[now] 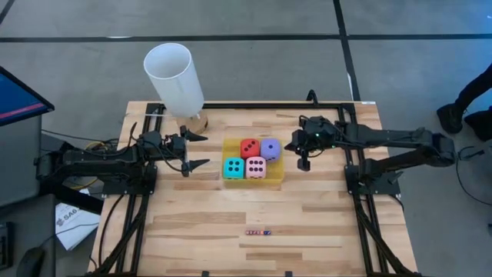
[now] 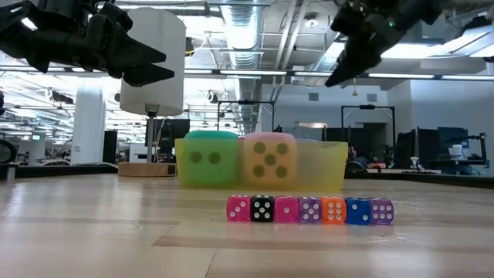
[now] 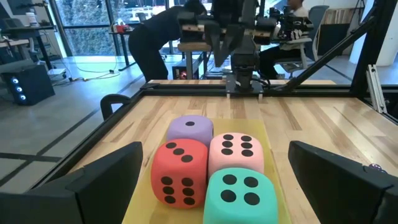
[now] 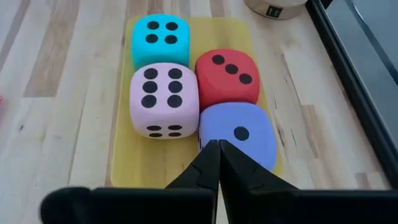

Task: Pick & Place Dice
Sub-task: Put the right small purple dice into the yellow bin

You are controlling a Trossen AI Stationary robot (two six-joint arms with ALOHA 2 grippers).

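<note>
Four soft dice w/ black pips: cyan die (image 1: 234, 167), four pips up; pink die (image 1: 256, 167), six up; red die (image 1: 250, 148), three up; purple die (image 1: 270, 148), one up. All sit in a translucent yellow tray (image 1: 252, 181). Bench (image 1: 254, 231): pale wood planks, light/dark streaks. Both arms black, incl. left pincer (image 1: 198, 150) and right pincer (image 1: 304, 164). White tube (image 1: 175, 78) on a tan wood base. Row of tiny dice (image 2: 309, 209): pink, black, pink, purple, orange, blue, purple, white pips.
</note>
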